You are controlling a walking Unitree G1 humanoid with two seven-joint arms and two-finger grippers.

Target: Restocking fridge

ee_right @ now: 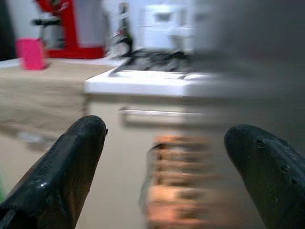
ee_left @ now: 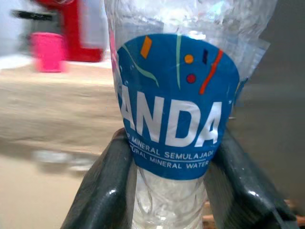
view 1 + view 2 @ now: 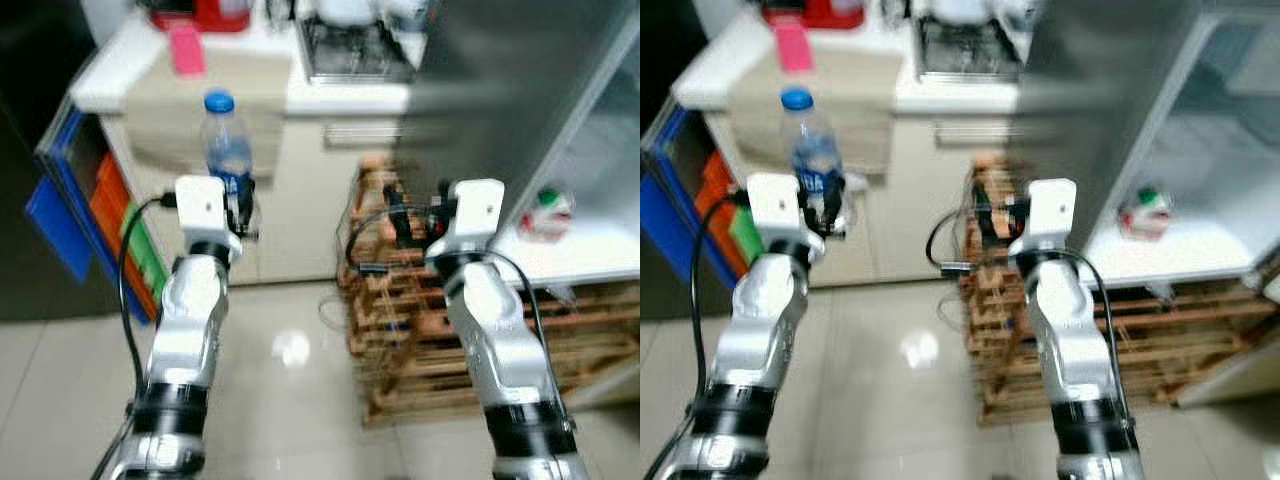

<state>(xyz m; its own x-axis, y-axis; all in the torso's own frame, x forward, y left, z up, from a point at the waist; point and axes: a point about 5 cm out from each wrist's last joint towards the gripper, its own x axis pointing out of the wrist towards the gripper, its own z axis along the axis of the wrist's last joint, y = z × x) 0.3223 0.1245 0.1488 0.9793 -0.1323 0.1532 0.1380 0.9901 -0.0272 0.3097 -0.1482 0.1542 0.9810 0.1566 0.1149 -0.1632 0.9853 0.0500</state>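
Left hand (image 2: 167, 191) grips "mineral water" bottle (image 2: 178, 109).

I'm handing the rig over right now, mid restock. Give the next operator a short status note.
Left gripper: shut on the water bottle, held upright at chest height.
Right gripper: open, holding nothing, raised in front of the wooden rack.
Fridge: door open to the robot's right, one small packaged item already on the white shelf.
Done: bottle picked up.
Left: turn toward the fridge, set the bottle on the shelf, release.
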